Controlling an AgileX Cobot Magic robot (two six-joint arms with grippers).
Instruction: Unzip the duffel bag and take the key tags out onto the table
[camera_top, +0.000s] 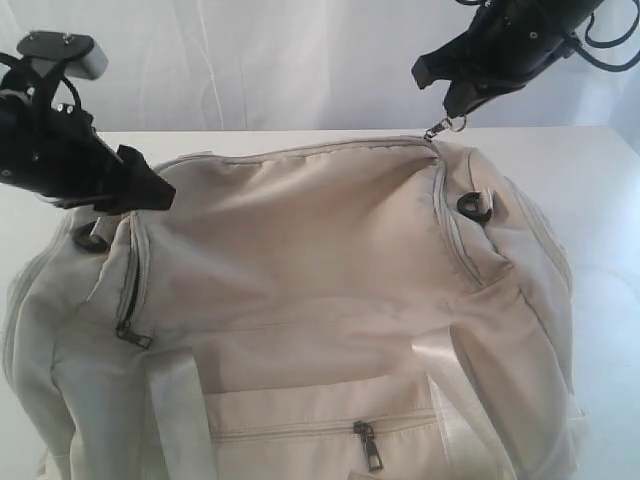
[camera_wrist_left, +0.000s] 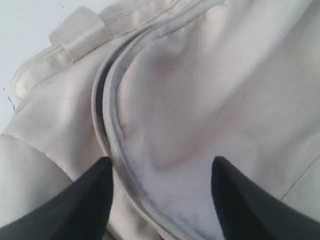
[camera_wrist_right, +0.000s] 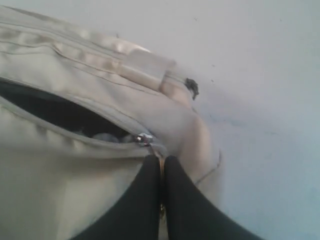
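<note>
duffel bag (camera_top: 300, 250) on table (camera_top: 600, 200), zip (camera_wrist_left: 114, 150) partly open. left gripper (camera_wrist_left: 161, 162) fingers apart, just above the zip. right gripper (camera_wrist_right: 161, 159) fingers pinched together on zipper pull (camera_top: 447, 127).

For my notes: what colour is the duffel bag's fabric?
The duffel bag is cream-beige; clearest in the exterior view.

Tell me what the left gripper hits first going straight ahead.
Probably the cream top panel of the duffel bag, beside its zipper; the left gripper points there, depth unclear.
</note>
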